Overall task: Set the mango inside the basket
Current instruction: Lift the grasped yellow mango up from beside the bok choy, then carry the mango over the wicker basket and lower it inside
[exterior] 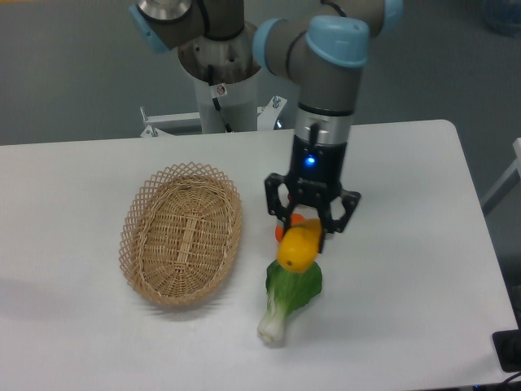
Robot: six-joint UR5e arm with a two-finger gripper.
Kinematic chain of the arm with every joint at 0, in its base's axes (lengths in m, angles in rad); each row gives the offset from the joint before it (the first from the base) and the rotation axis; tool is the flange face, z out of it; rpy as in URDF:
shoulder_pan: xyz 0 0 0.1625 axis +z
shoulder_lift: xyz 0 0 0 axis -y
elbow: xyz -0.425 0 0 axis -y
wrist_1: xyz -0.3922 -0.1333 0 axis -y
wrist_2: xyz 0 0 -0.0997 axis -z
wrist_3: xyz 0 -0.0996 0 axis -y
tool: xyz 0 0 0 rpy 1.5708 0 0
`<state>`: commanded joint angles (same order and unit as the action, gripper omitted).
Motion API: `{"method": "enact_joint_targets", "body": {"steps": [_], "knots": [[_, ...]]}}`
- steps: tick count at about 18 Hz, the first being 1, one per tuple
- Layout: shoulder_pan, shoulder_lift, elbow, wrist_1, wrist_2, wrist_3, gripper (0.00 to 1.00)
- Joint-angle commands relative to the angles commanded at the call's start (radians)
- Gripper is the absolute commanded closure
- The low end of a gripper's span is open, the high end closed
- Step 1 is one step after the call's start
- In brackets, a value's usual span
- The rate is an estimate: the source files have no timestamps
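A: Center frame: tool [307,237] clamped on the mango [299,244], lifted off the counter [407,269], above the bok choy [286,298].
B: Basket?
A: Basket [181,233] sits left of center, well apart from the mango. Orange [281,232] mostly hidden behind the tool.
B: Sweet potato?
A: Can't tell, arm blocks that area.

orange fruit [281,231] mostly behind pincer [309,234] and mango [298,248]

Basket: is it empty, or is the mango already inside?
Empty. The basket shows only bare weave; the mango hangs in the gripper to its right.
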<state>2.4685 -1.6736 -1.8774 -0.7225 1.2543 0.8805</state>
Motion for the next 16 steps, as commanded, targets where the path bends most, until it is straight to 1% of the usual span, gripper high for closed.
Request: {"method": "enact_joint_targets", "body": {"steps": [3, 4, 5, 7, 10, 12, 14, 15, 16], "knots": [[-0.113, -0.005, -0.032, -0.005, 0.153, -0.014, 0.51], [-0.149, -0.011, -0.04, -0.006, 0.183, -0.034, 0.51], [-0.176, -0.014, -0.046, -0.008, 0.192, -0.063, 0.51], [-0.207, -0.031, -0.074, -0.008, 0.194, -0.083, 0.51], [-0.255, -0.034, -0.109, -0.008, 0.198, -0.083, 0.51], [-0.286, -0.038, -0.15, -0.009, 0.203, -0.08, 0.51], [-0.315, -0.034, -0.196, -0.011, 0.247, -0.069, 0.51], [-0.344, -0.031, -0.203, -0.012, 0.26, -0.069, 0.51], [-0.358, -0.028, -0.213, -0.014, 0.263, -0.069, 0.51]]}}
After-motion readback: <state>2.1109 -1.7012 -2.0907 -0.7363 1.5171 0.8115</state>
